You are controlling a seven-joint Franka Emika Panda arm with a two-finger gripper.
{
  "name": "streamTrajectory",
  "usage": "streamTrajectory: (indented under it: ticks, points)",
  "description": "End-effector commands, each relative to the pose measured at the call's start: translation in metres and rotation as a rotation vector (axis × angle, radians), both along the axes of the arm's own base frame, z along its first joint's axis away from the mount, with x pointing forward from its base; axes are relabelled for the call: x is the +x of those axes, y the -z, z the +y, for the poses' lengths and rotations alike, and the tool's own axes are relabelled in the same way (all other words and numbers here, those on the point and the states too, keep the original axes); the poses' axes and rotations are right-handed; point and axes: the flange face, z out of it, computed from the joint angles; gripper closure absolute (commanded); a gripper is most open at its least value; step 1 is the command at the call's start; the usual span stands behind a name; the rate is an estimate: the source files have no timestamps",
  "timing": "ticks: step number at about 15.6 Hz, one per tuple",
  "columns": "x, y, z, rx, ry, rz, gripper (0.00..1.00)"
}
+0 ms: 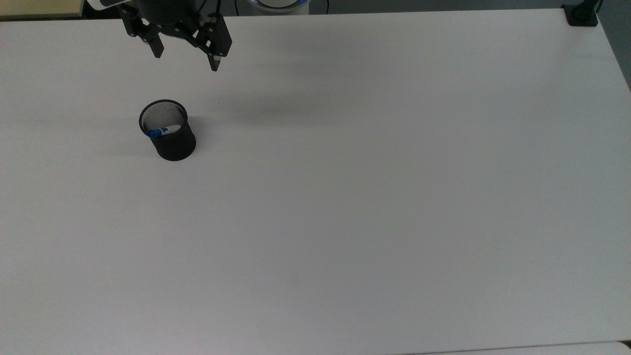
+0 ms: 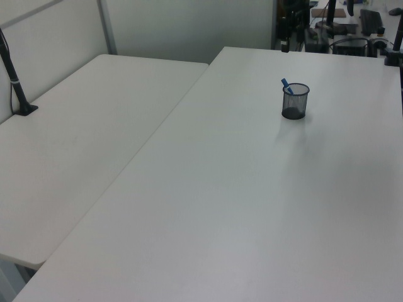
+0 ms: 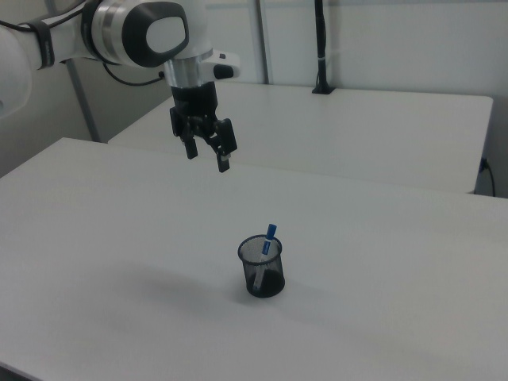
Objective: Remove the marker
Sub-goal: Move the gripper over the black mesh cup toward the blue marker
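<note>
A black mesh cup [image 1: 170, 134] [image 2: 295, 101] [image 3: 262, 271] stands upright on the white table [image 1: 374, 187]. The marker [image 1: 161, 131] [image 2: 286, 85] [image 3: 269, 238] leans inside it, blue cap poking above the rim. My gripper [image 1: 185, 58] [image 3: 207, 159] hangs open and empty in the air, beyond the cup toward the table's far edge in the top view, and up and to the left of the cup in the right view. Its fingers [image 1: 213, 63] point down.
A black clamp mount [image 1: 581, 15] sits at the table's far right corner in the top view. A second white table [image 2: 82, 138] [image 3: 381, 135] adjoins, with a black post [image 2: 16, 82] [image 3: 320, 48] clamped on it. Cluttered equipment [image 2: 340, 31] lies beyond the table end.
</note>
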Motion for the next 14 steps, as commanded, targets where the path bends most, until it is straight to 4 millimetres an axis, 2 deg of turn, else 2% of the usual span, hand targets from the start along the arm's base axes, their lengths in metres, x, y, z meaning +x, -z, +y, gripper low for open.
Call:
streamTrajectory:
  ticks: [1,10,12,14]
  points:
    - [-0.011,-0.007,-0.018,0.039,-0.033,0.003,0.0]
    - [-0.016,-0.01,-0.025,0.075,-0.033,0.009,0.0]
    - [-0.016,-0.01,-0.039,0.072,-0.01,-0.003,0.0]
    - [-0.021,-0.011,-0.061,0.071,0.006,-0.007,0.0]
